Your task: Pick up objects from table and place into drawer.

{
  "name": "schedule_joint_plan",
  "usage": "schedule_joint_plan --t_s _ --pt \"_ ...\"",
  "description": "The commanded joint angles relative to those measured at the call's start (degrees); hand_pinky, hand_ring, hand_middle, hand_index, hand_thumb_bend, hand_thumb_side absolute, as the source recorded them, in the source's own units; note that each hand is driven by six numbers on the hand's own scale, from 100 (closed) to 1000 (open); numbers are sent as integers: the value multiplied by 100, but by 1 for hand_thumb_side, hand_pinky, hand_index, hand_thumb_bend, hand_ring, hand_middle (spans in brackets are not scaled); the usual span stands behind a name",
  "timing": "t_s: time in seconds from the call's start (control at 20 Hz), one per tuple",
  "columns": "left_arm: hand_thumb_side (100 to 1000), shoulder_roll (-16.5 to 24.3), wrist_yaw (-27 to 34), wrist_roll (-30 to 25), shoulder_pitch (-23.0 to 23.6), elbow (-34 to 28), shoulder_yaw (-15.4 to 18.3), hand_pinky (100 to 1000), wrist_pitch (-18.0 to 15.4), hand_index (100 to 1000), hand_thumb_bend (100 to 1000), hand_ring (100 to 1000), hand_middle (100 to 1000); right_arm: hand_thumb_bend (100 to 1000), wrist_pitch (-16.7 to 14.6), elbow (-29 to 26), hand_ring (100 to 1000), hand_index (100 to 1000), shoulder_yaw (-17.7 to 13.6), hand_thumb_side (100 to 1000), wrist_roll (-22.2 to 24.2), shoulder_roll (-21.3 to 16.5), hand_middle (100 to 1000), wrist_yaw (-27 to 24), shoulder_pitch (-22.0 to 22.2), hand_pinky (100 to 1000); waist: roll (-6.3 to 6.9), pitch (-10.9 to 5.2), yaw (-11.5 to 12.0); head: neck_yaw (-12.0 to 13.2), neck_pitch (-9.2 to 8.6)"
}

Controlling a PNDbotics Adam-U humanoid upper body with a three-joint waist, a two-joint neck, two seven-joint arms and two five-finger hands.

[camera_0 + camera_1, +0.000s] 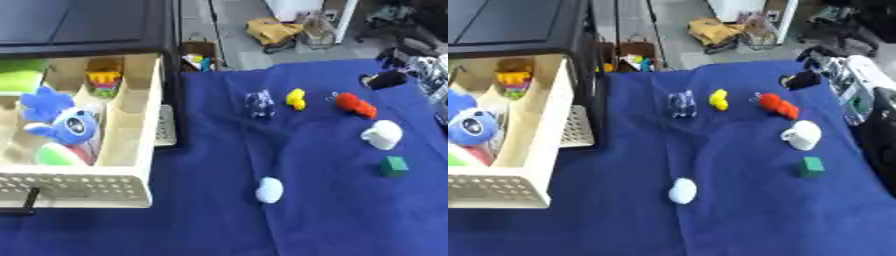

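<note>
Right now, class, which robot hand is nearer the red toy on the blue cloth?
Right. The right robot hand is at the upper right, just beyond the red toy and not touching it. The left robot hand shows in neither view.

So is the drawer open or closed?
Open. The drawer is pulled out from the black cabinet, and you can see a blue plush toy lying inside it.

Counter (332,220): matt blue cloth, creased. Drawer (131,125): smooth cream plastic, perforated front. Blue toy (66,122): soft plush. Green block (394,166): smooth, matt.
</note>
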Motion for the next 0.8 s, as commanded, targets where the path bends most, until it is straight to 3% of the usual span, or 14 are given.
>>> schedule_joint_plan --t_s 0.05,0.3,0.8 --pt "990 185 -8 6 -80 -59 39 370 -1 708 172 483 564 271 -34 -181 917 938 2 434 128 -309 807 -72 -14 900 -10 -147 7 -84 36" --pt "990 166 -4 2 -88 -59 38 368 0 708 167 482 564 306 -179 1 924 960 22 387 431 -254 825 -34 -8 907 1 -117 39 -262 40" --pt "990 134 -11 -5 -95 -59 35 365 4 708 166 481 565 360 -255 297 923 972 43 349 478 -78 828 124 -65 906 35 -80 69 -335 -17"
